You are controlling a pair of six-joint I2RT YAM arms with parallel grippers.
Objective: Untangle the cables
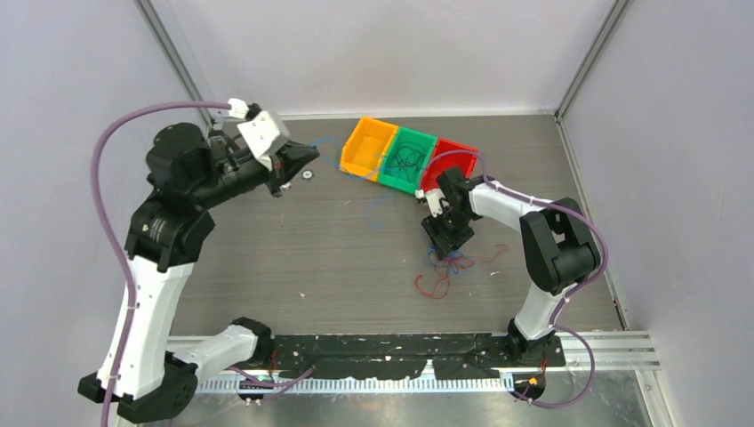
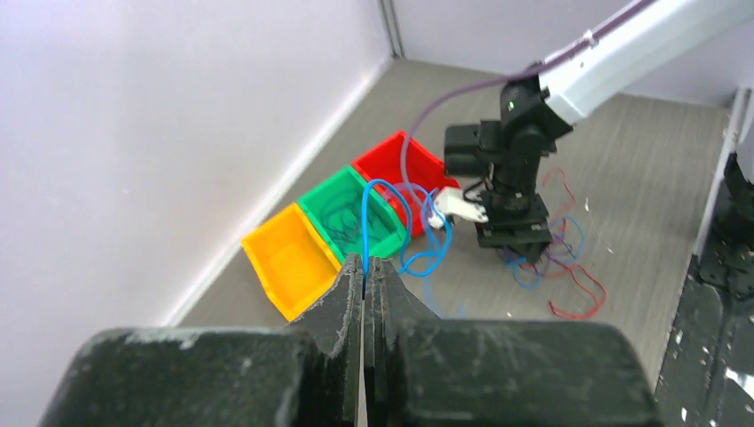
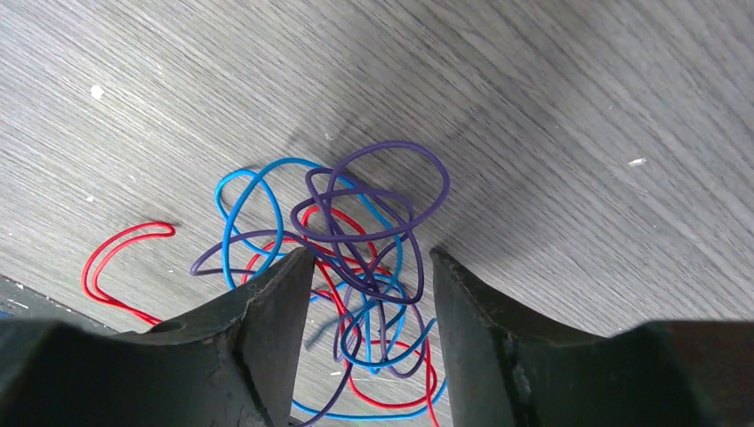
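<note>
Left gripper clamps one blue cable looping ahead of its tips, while right gripper, half-open, straddles the red, blue and purple tangle between its jaws: one strand apparently separated, most untangling left.

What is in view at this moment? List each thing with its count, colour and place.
orange bin: one, orange, left end of the row at the far side of the table, nothing visible inside
green bin: one, green, middle of the row
dark cables: a few, dark, inside the green bin
red bin: one, red, right end of the row
cable tangle: one knot of red, blue and purple strands, on the table
blue cable: one, blue, rising in a loop from the left gripper
table: one, grey wood grain
left gripper: one, black, shut on the blue cable
right gripper: one, black, open, astride the cable tangle
</note>
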